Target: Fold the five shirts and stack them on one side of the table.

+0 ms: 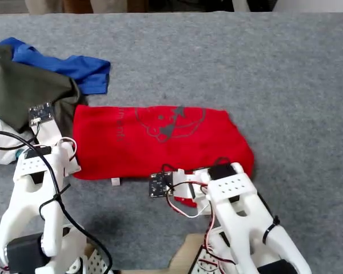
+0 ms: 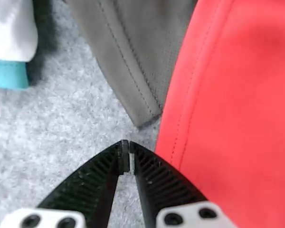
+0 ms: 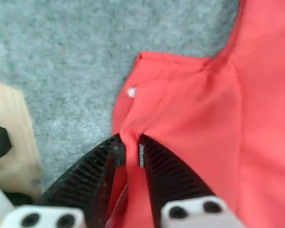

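Right gripper (image 3: 129,147): working at the near middle, pinching a fold of the red shirt (image 1: 160,142) at its near hem.
Left gripper (image 2: 127,154): pressed together on nothing, hanging over bare desk (image 1: 286,74) just beside the red shirt's left edge.
Red shirt: lying lengthwise across the middle, its near edge jutting out toward me in a flap at the right gripper.
White tag (image 1: 115,182): sticking out at the near hem, too small to read.
Print (image 1: 170,121): dark round graphic with lettering beside it, too faint to read.
Olive shirt (image 1: 23,85): lying crumpled at left, its corner just beside the red shirt.
Blue shirt (image 1: 80,68): lying farther back, partly under the olive one.
Open room: grey desk stretching right of and beyond the red shirt.
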Controlling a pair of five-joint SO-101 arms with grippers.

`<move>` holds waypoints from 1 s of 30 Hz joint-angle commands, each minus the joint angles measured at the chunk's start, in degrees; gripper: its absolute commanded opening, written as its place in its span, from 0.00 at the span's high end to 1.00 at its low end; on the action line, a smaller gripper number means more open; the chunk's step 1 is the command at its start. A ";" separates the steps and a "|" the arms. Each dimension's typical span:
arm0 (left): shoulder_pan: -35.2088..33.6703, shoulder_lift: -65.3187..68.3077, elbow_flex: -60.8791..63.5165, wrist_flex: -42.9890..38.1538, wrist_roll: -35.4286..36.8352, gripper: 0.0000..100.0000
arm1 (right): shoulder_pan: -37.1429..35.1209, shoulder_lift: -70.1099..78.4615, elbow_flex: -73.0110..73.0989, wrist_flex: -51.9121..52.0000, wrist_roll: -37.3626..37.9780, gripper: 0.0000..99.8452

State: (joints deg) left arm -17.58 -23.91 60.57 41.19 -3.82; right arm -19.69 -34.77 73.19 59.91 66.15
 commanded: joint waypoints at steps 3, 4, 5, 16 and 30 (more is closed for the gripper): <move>-0.62 -1.80 -0.18 -0.62 -0.44 0.98 | 0.66 1.19 0.75 -0.18 -0.35 1.00; -0.62 -1.80 -0.18 -0.62 -0.44 0.98 | 1.63 1.19 0.66 -0.35 -0.35 0.99; -0.62 -1.80 -0.18 -0.62 -0.44 0.98 | 2.68 1.19 0.66 -1.05 -0.35 1.00; -0.53 -1.80 -0.26 -0.70 -0.44 0.98 | 7.60 1.19 -19.82 7.12 -4.22 1.00; 1.14 -1.80 -0.18 -0.88 -0.53 0.98 | 3.38 16.13 -45.93 9.49 -0.88 1.00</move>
State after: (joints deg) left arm -17.58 -23.91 60.57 41.19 -3.82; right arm -15.30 -22.55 33.71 69.67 63.34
